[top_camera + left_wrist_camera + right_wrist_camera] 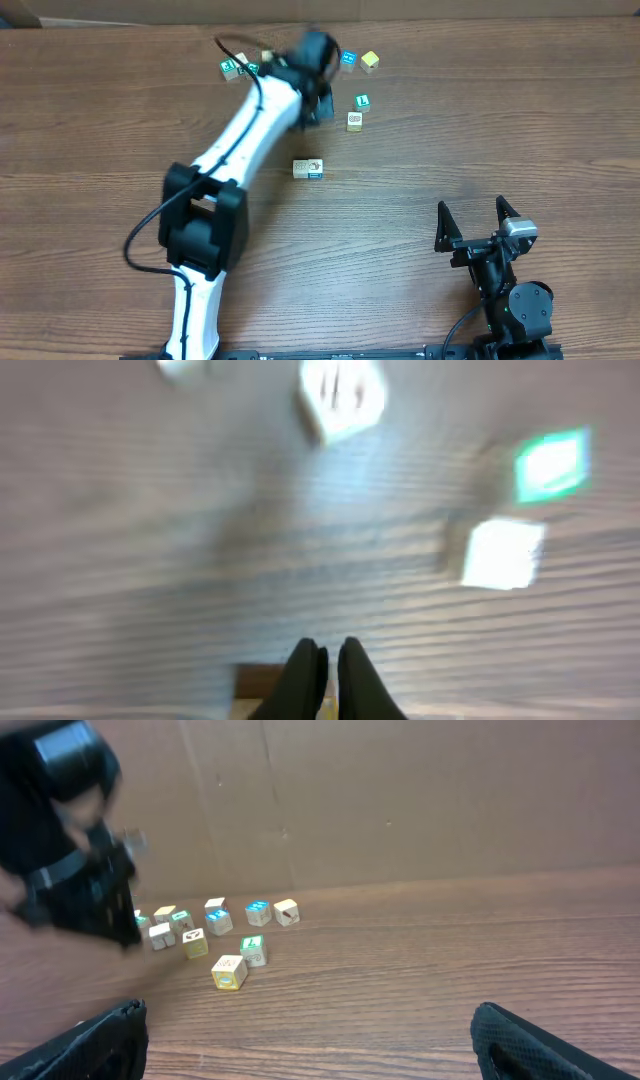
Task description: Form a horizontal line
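A tan cube [301, 168] and a white cube with a blue edge [316, 170] sit side by side, touching, in the middle of the table. A teal-green cube with a white letter [362, 101] and a pale cube [354, 121] lie behind them to the right. My left gripper [320, 105] is blurred, just left of those two. In the left wrist view it [326, 652] is shut, with nothing visible between its tips. The teal-green cube [550, 464] and the pale cube [504, 554] lie ahead to its right. My right gripper [472, 207] [318, 1038] stands open and empty at the front right.
More small cubes lie along the far edge: a teal one [229, 68] at the left, a blue-topped one [348, 60] and a yellowish one [370, 61] at the right. A cardboard wall [400, 800] rises behind the table. The left arm [240, 130] crosses the table's left half.
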Controlling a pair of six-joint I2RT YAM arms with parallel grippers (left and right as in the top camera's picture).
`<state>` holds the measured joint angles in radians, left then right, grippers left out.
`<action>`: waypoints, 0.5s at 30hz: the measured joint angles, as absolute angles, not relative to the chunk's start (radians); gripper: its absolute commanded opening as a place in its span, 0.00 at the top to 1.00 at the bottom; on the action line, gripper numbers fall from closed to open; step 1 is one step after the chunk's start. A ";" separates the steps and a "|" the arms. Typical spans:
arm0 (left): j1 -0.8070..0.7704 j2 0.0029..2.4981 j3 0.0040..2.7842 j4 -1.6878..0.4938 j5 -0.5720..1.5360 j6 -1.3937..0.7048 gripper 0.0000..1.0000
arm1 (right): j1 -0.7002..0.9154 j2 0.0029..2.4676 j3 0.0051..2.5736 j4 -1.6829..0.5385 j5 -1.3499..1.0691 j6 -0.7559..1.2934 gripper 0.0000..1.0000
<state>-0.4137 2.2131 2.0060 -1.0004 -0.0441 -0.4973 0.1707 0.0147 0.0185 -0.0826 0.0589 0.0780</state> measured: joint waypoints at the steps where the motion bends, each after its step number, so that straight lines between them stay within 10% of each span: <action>1: -0.399 2.213 2.082 -1.040 -0.037 -0.472 0.88 | 0.171 0.015 0.019 -0.082 0.059 0.078 0.00; 6: -0.347 2.213 2.398 -1.225 -0.025 -0.387 0.81 | 0.171 0.015 0.019 -0.083 0.059 0.078 0.00; 15: -0.274 2.207 2.604 -1.272 -0.084 -0.289 0.35 | 0.171 0.015 0.019 -0.083 0.059 0.078 0.00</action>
<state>-0.2737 2.2066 2.6041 -1.2724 -0.0845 -0.2890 0.1707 0.0147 0.0185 -0.0826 0.0586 0.0780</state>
